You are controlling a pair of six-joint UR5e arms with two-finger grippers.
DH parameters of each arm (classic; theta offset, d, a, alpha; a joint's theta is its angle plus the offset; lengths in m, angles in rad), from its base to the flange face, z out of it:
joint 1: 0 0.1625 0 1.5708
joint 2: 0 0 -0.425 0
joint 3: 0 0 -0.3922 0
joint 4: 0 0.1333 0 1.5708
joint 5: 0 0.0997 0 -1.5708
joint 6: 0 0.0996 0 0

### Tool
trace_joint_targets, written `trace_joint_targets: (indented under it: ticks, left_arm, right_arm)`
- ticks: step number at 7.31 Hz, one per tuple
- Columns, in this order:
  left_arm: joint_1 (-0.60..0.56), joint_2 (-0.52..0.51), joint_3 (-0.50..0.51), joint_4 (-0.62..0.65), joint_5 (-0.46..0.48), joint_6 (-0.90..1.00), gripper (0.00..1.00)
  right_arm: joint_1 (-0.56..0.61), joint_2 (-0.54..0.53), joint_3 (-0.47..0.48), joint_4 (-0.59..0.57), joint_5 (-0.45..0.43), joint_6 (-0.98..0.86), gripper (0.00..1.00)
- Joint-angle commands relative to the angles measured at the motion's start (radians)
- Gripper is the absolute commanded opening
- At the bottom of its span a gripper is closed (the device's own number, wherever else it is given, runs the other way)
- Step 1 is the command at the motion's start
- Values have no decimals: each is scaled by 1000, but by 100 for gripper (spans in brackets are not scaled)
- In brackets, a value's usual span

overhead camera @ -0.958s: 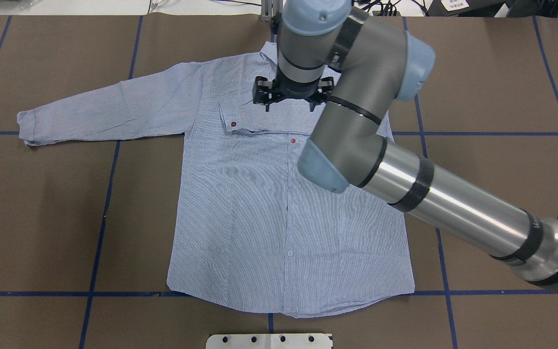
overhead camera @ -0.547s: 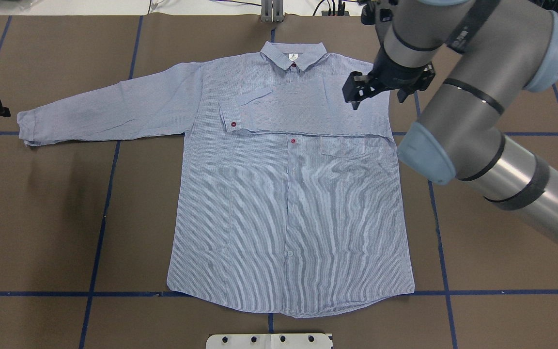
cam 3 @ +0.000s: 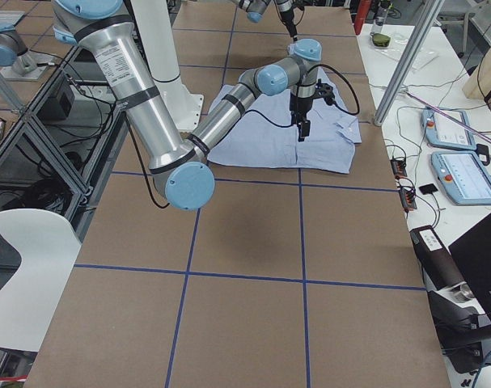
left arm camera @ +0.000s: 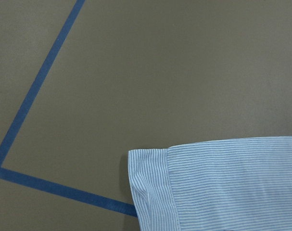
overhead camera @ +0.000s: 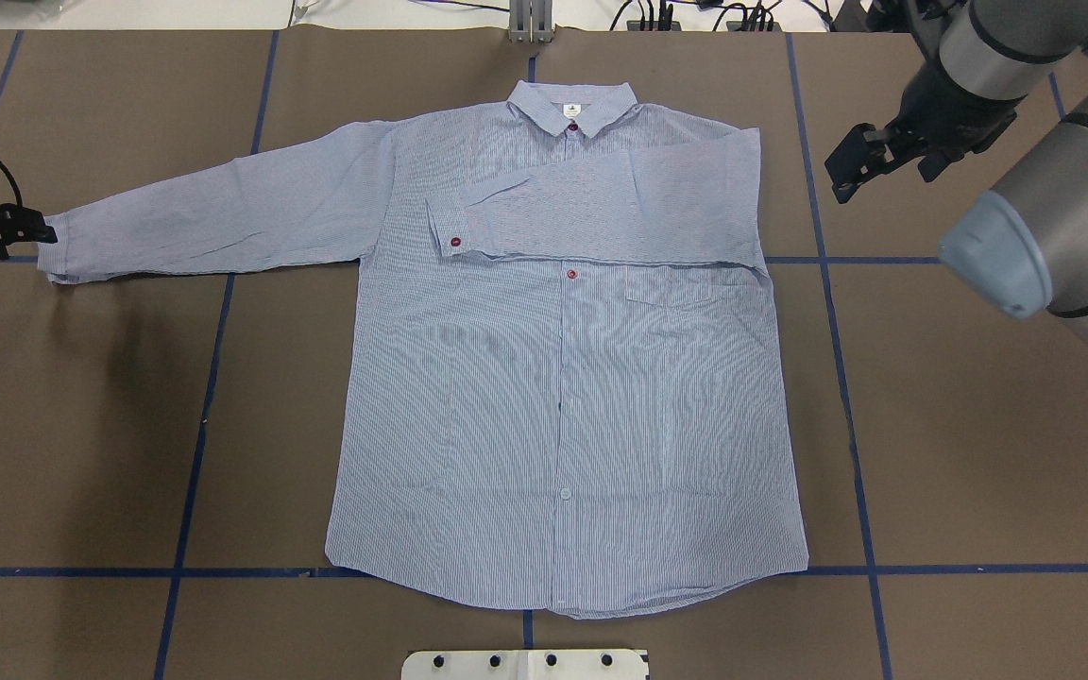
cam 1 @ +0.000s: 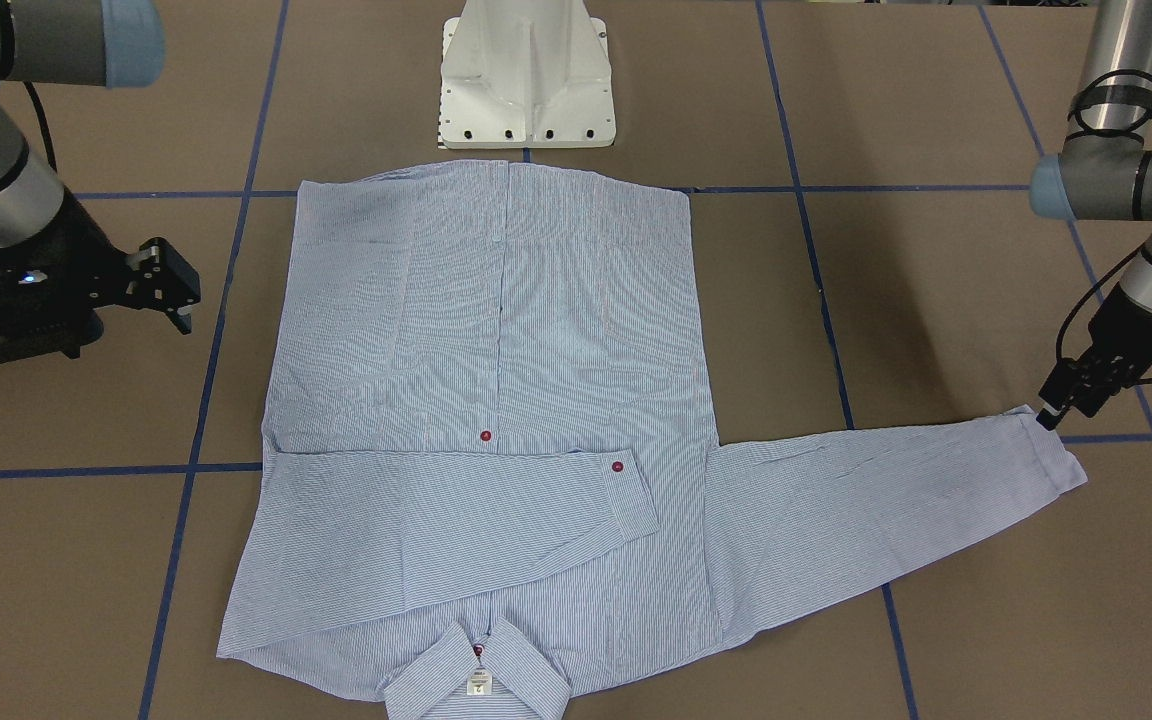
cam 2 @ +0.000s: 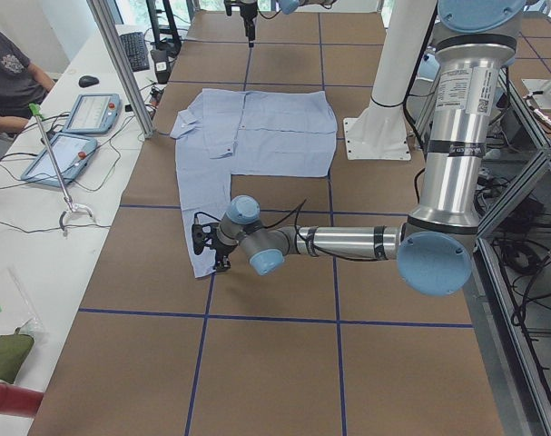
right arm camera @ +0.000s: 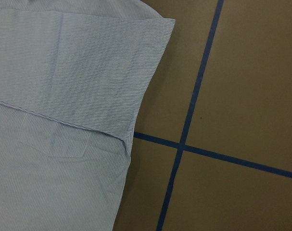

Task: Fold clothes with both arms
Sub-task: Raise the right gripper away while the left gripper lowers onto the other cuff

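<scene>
Across the brown paper-covered table (overhead camera: 978,425): a light blue-and-white fine-striped long-sleeved button shirt (overhead camera: 563,406) lay flat, front up, with its collar (overhead camera: 572,99) away from the robot and its hem toward the white pedestal base (cam 1: 526,90).
Table marking: dark blue tape lines (overhead camera: 195,453) drew a grid on the brown surface, and the shirt's hem lay over one of them.
Folded sleeve: the sleeve on the robot's right (overhead camera: 601,212) was laid across the chest just below the collar, and its end, with a red button (overhead camera: 455,243), rested on the chest's other half.
Outstretched sleeve: the other sleeve (overhead camera: 213,212) ran straight out toward the robot's left, flat on the table, and its striped cuff (left arm camera: 153,187) lay over a tape line.
Chest pocket (overhead camera: 686,288): it showed just below the folded sleeve's lower edge.
Left gripper (cam 1: 1054,410): the black two-finger tool sat low at the outer corner of that cuff, right against the cloth. Its fingers were well parted and did not pinch the fabric; I could not tell whether they were moving.
Right gripper (overhead camera: 875,165): it hung over bare table just beside the shirt's shoulder on the robot's right, clear of the cloth, with its fingers spread and nothing between them.
Right arm (overhead camera: 1063,227): grey metal with light-blue joint caps, it came in from the table's right side.
Person (cam 2: 7,73): a person sat at a white bench beyond the table, seen in the left side view.
</scene>
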Motion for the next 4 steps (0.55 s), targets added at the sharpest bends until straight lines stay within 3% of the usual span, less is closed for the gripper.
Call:
trace_joint_targets:
  ticks: [1, 4]
  left_arm:
    - [15, -26, 39, -3, 35, -4, 59]
    - [21, -26, 54, -1, 42, -2, 44]
  right_arm:
    - [55, -51, 7, 1, 57, -80, 100]
    - [55, -51, 9, 1, 57, -80, 100]
